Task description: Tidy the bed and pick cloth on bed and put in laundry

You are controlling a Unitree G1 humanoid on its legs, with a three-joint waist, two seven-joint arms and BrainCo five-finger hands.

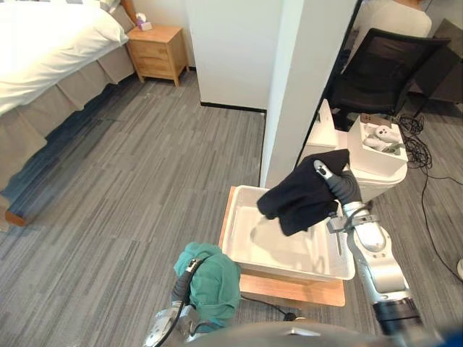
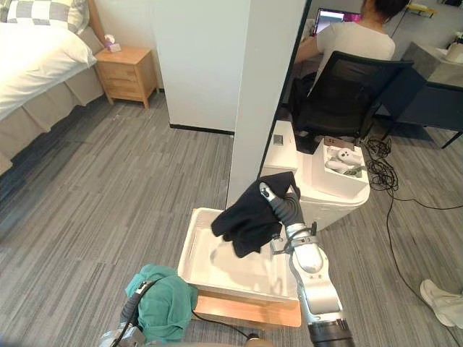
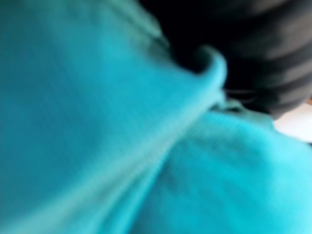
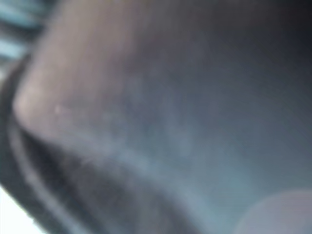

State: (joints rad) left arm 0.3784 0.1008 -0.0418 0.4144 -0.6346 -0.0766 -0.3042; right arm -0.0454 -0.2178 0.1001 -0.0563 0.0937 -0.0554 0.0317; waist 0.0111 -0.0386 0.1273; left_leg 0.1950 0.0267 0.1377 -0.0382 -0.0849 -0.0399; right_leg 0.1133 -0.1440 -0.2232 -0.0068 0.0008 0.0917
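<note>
Status: deposit stage, not finished.

- White laundry bin (image 1: 271, 246) sits on a wooden board (image 1: 289, 289) on the floor, well away from the bed (image 1: 43, 43). The bin's inside looks bare, so nothing has been dropped in yet.
- Right hand (image 2: 286, 204) carries a black cloth (image 1: 300, 195) above the bin's far right corner. The cloth is draped over the hand, which is closed on it.
- Left hand (image 1: 184, 273) holds a teal cloth (image 1: 213, 282) off the bin's near left corner, outside the rim. The hand is buried in fabric and is also closed.
- The visible part of the bed shows a smooth white cover with no cloth on it.

Left to do: release both cloths into the bin.

Cloths: the black one hangs limp in loose folds and is matte. The teal one is bunched into a soft lump.
</note>
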